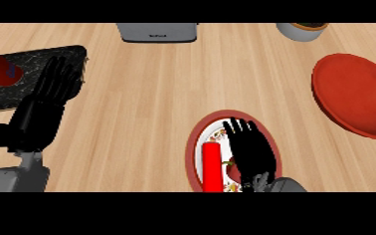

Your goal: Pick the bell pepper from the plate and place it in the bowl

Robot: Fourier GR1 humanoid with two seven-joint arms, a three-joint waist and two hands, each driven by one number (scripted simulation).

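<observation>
A plate [198,135] with a red rim and a patterned white centre lies at the lower middle of the head view. On it a long red cylinder [212,167] stands out beside my right hand [251,152]. That hand hovers over the plate just right of the cylinder, fingers straight and pointing away from me, hiding part of the plate. Part of the red bell pepper shows under the palm's edge. The red bowl [348,93] sits at the right edge, partly cut off. My left hand [43,104] rests open at the far left.
A dark tray [26,82] with a red item [9,73] lies under the left hand's fingers. A grey appliance [158,32] stands at the back middle, and a grey cup [303,30] at the back right. Bare wooden counter [161,94] lies between them.
</observation>
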